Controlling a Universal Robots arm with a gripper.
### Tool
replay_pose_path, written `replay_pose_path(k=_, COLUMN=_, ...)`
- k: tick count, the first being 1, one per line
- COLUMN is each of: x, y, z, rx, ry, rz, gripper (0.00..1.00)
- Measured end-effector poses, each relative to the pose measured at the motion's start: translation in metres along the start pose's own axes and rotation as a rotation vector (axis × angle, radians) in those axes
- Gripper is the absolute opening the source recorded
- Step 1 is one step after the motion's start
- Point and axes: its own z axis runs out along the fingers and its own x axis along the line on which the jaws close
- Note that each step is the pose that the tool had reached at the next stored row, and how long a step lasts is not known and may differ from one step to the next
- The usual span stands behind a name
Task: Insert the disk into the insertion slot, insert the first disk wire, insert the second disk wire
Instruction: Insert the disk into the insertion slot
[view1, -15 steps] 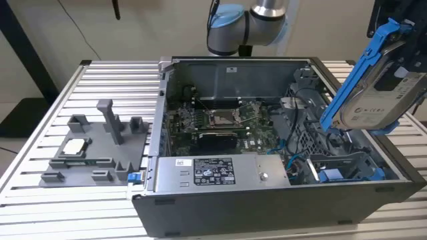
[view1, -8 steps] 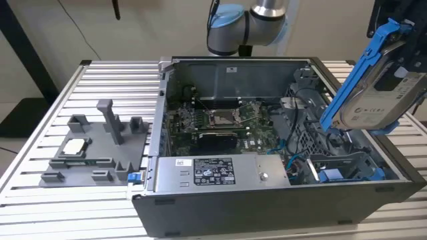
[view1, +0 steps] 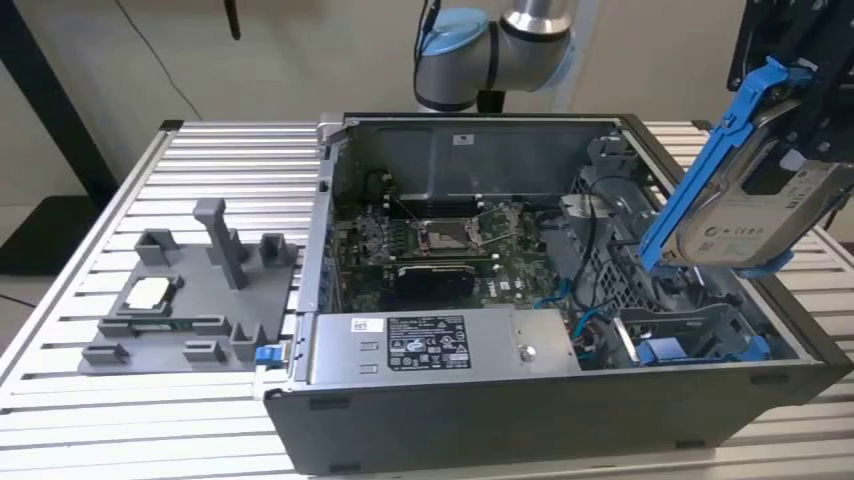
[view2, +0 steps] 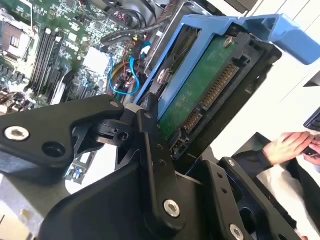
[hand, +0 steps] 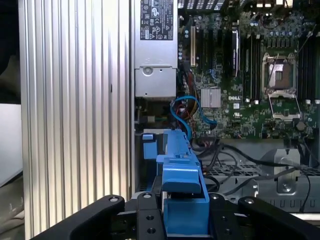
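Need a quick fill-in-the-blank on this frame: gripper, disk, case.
1. The gripper is shut on the ____.
2. The disk is clipped in a ____ carrier frame.
3. The disk hangs tilted ____ the open computer case, not yet in it.
4. In the exterior view, a grey tray lies to the case's ____.
Missing words: disk; blue; above; left.

From where I stand, the robot's silver-and-pale-blue jointed arm (view1: 497, 45) rises at the far side of the exterior view. Its black gripper (view1: 781, 170) hangs high at the exterior view's right, tilted. The black linked fingers (hand: 146, 220) are closed from both sides on the flat silver-grey hard drive in its bright blue plastic carrier frame (view1: 747, 220), held slanted in the air.
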Motion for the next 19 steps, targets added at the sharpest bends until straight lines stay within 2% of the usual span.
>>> replay_pose_path(k=7, x=0.0, y=-0.0005, z=0.0101, rx=0.0175, ry=-0.0007, rz=0.0, gripper=0.33)
replay_pose_path(k=16, x=0.0, y=-0.0003, z=0.0121, rx=0.0191, ry=-0.0011, rz=0.0, gripper=0.33)
replay_pose_path(k=19, x=0.0, y=-0.0004, z=0.0152, rx=0.0211, ry=-0.001, rz=0.0, gripper=0.33)
